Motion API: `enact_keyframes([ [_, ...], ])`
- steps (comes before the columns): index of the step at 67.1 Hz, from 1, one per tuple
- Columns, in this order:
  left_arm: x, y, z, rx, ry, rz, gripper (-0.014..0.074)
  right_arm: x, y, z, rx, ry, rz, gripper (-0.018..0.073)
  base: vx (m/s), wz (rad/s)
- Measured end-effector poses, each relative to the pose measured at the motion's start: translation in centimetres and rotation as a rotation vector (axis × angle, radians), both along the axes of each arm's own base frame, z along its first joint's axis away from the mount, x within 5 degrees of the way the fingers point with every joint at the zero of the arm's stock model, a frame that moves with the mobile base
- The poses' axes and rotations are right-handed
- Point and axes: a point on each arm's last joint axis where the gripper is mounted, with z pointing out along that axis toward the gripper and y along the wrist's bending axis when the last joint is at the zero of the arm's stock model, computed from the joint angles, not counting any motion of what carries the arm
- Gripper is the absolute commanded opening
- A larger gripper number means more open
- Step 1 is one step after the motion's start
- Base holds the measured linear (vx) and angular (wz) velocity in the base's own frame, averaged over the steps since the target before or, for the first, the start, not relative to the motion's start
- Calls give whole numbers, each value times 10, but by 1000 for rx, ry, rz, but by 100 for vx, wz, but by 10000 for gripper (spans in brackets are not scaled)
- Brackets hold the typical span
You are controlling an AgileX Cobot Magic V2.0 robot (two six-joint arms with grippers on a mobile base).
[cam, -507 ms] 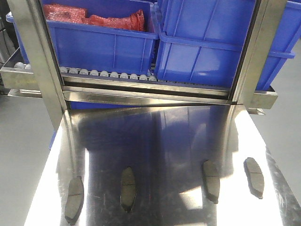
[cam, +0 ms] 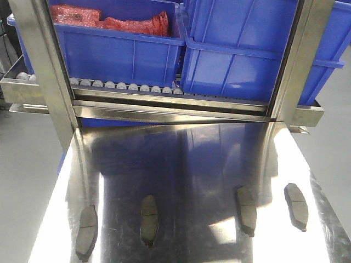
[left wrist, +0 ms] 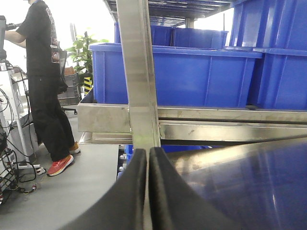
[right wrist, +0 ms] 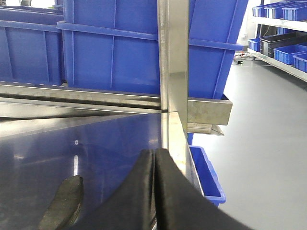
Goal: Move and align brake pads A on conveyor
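Steel, shiny and mirror-like, forms the tabletop (cam: 186,164) that fills the lower half of the front view. Four dark-grey brake pads lie flat on it in a loose row near the bottom edge, well apart from one another, each with its long side running away from the camera. The far-left pad (cam: 86,232) sits lowest in the picture, the second pad (cam: 148,220) is a little higher, and the third pad (cam: 246,211) and far-right pad (cam: 296,206) lie closer together on the right.

Behind the tabletop stands a steel roller rack (cam: 164,104) with two upright posts. On its rollers (cam: 126,86) rest two large blue bins: the left bin (cam: 126,55) holds red bagged items (cam: 109,22), and the right bin (cam: 247,60) sits just beside it.

From the left wrist view, the left end effector (left wrist: 147,155) is clenched, its black fingers pressed together with nothing between them. A person in black clothes and red shoes (left wrist: 41,81) stands on the floor at the far left.

From the right wrist view, the right end effector (right wrist: 154,158) is likewise clenched and grasping nothing. One brake pad (right wrist: 64,199) lies on the tabletop to its lower left; which of the four it is cannot be told.
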Motion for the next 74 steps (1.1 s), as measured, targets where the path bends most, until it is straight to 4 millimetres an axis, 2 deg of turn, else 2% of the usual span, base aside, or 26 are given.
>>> enact_keyframes([
  [36,0,0,1,-11,-5,-1,-6,0,0,0,0,0,0,-7,0,0],
  [43,-1,0,6,-34,-70,0,-6,0,0,0,0,0,0,-7,0,0],
  [56,-8,2,31,-59,-350,12,-6,0,0,0,0,0,0,-7,0,0],
  [64,-12,3,45,-59,-427,14,-6,0,0,0,0,0,0,-7,0,0],
  [69,-17,3,66,-61,-473,12,-6,0,0,0,0,0,0,-7,0,0],
  [74,-21,3,95,-61,-487,8,-5,0,0,0,0,0,0,-7,0,0],
])
